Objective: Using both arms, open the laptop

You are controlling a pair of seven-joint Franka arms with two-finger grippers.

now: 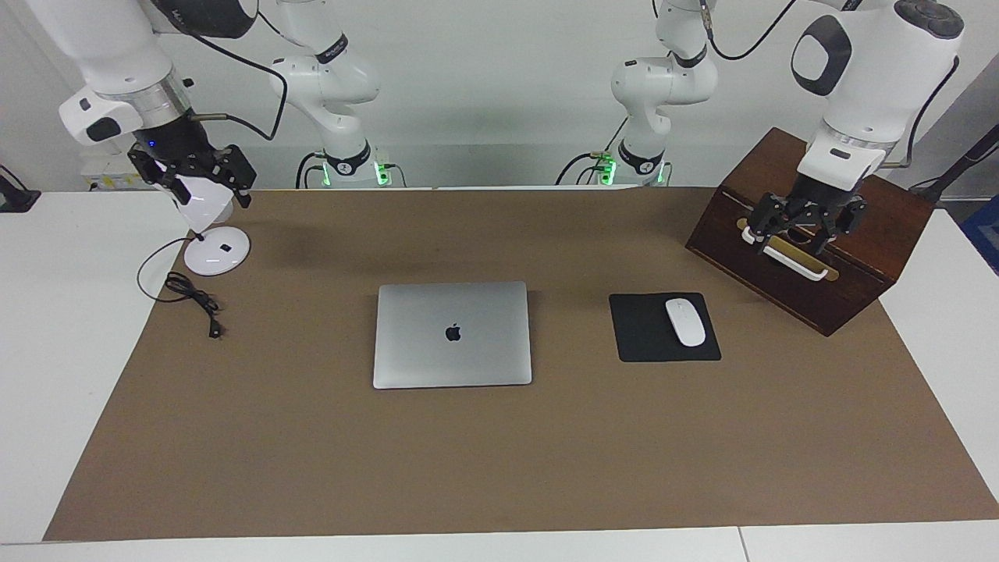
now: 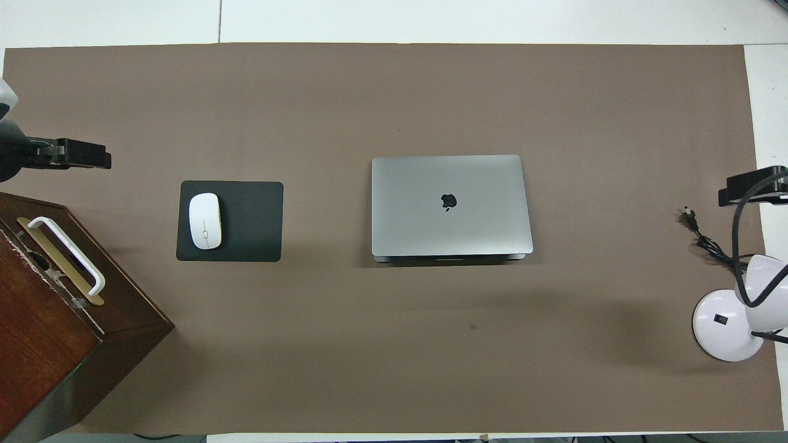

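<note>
At the middle of the desk [image 1: 62, 351] the laptop [image 1: 453, 334] lies slightly open and untouched, so nothing is done yet. Both hands are well apart from it. The left hand [image 1: 798, 232], over the wooden box [image 1: 874, 265], is spread wide and seemingly empty. The right hand [image 1: 191, 181] is over the lamp [image 1: 217, 254]; it is open and empty.

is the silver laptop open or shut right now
Slightly open. The thin silver-grey rectangular laptop lies flat on the brown table cover, lid slightly raised with the dark apple logo facing up; no keyboard or screen shows.
</note>
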